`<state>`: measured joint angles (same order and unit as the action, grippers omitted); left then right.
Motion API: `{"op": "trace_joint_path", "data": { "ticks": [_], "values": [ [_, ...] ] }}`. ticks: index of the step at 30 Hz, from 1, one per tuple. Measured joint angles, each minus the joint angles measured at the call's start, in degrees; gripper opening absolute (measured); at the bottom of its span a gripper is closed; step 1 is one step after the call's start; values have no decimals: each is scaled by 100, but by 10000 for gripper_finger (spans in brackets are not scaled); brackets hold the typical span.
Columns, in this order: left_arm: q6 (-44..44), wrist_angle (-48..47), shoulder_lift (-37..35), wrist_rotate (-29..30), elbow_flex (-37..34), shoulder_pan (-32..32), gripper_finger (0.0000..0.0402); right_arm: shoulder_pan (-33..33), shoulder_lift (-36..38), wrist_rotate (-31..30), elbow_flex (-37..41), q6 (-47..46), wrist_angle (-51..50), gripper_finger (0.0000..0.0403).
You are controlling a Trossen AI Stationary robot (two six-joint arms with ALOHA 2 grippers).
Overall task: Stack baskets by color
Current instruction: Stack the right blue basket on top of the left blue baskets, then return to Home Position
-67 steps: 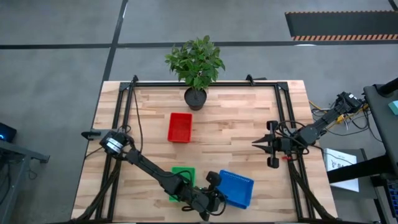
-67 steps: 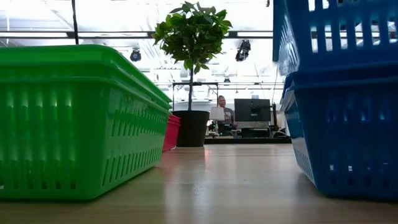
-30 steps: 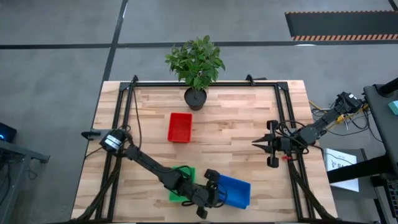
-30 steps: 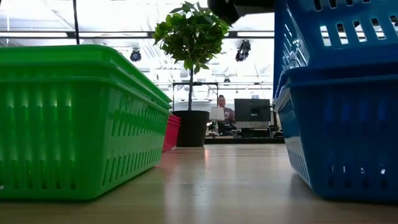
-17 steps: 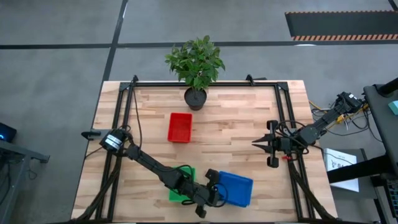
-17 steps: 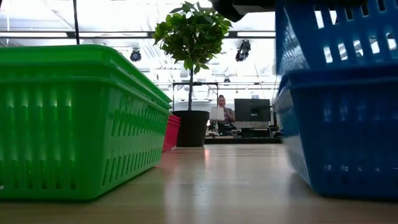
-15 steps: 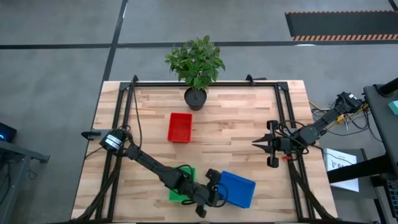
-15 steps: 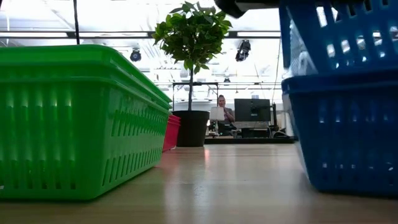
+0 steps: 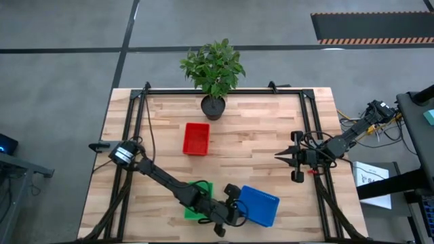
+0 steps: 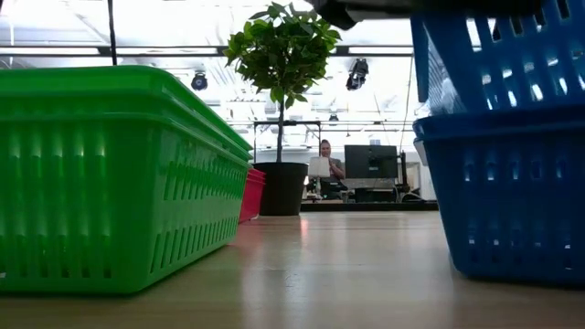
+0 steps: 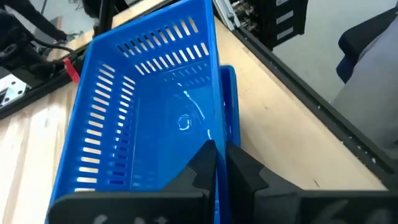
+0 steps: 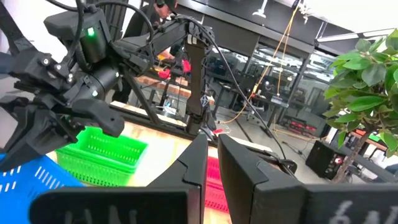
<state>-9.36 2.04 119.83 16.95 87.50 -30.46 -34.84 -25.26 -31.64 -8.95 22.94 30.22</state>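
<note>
Slightly askew: top blue basket point(image 9: 260, 205) over its stack.

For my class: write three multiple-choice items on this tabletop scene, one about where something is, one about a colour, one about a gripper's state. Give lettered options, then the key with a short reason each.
1. Where does the red basket sit?
A. Just in front of the potted plant
B. At the table's right edge
C. On top of the green basket

2. What colour is the basket at the left gripper?
A. Red
B. Green
C. Blue

3. How do the left gripper's fingers stand?
A. Spread wide above the table
B. Shut on the blue basket's wall
C. Shut around the plant's stem

Key:
1 A: the high view shows it mid-table, near the pot.
2 C: the left wrist view shows blue mesh walls at the fingers.
3 B: the fingers meet on the blue rim, the basket tilted over another blue one.
</note>
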Motion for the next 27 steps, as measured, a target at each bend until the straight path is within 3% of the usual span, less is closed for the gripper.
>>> {"op": "trace_joint_path", "data": {
  "ticks": [7, 20, 27],
  "values": [
    [19, -7, 94, -11, -16, 4, 4, 1, -2, 0, 0, 2, 0, 31],
    [299, -11, 47, -15, -68, 9, 105, -1, -2, 0, 0, 0, 0, 31],
    [281, -587, -470, -13, -119, -15, 116, 1, -1, 96, 0, 11, -144, 31]
  ]
}}
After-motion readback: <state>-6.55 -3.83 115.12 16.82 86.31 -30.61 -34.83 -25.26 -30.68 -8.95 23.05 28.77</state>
